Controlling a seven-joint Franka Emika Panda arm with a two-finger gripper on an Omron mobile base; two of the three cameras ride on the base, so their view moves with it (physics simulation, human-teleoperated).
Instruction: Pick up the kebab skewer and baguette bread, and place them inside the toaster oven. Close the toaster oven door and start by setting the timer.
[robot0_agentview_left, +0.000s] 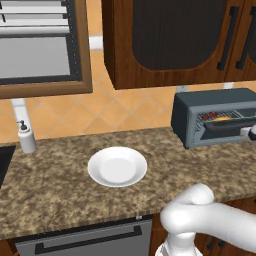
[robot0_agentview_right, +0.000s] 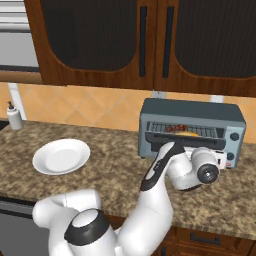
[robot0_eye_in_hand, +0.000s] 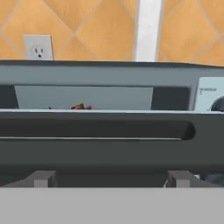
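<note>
Blue-grey toaster oven (robot0_agentview_right: 192, 131) sits on the granite counter (robot0_agentview_right: 115, 165); you can see the baguette bread (robot0_agentview_right: 189, 133) and kebab skewer (robot0_agentview_right: 175, 128) on its rack behind the partly raised toaster oven door (robot0_agentview_right: 185, 143). Your gripper (robot0_eye_in_hand: 111, 177) is right at the door's bar handle (robot0_eye_in_hand: 94, 130); finger spread can't be judged. White plate (robot0_agentview_left: 117, 166) lies well left of the oven.
</note>
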